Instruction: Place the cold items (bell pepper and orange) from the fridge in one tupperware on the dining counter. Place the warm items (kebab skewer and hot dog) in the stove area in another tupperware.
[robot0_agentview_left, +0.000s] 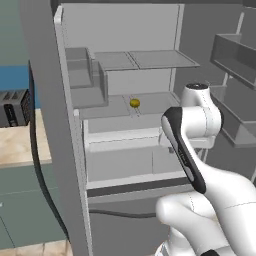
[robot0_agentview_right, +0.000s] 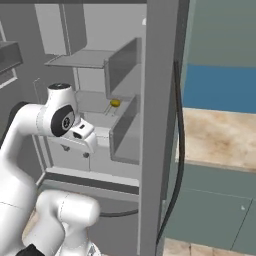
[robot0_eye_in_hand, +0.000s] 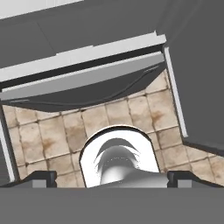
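fridge (robot0_agentview_left: 125, 75): grey, door open, shelves bare but for a small yellow item | door bins (robot0_agentview_left: 235, 60): grey, at right | counter (robot0_agentview_left: 20, 142): pale wood, teal cabinets below | wall (robot0_agentview_right: 220, 87): blue band | toaster (robot0_agentview_left: 12, 107): dark, on counter | floor (robot0_eye_in_hand: 131, 113): tan stone tiles

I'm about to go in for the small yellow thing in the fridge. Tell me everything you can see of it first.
The small yellow item is a rounded, squat lump, yellow-orange with a darker underside, too small to tell orange from pepper. It sits alone on the grey middle shelf of the open fridge, near the centre seam and toward the front edge. It rests on the shelf; nothing else touches it. The right base view shows it just behind a door bin.
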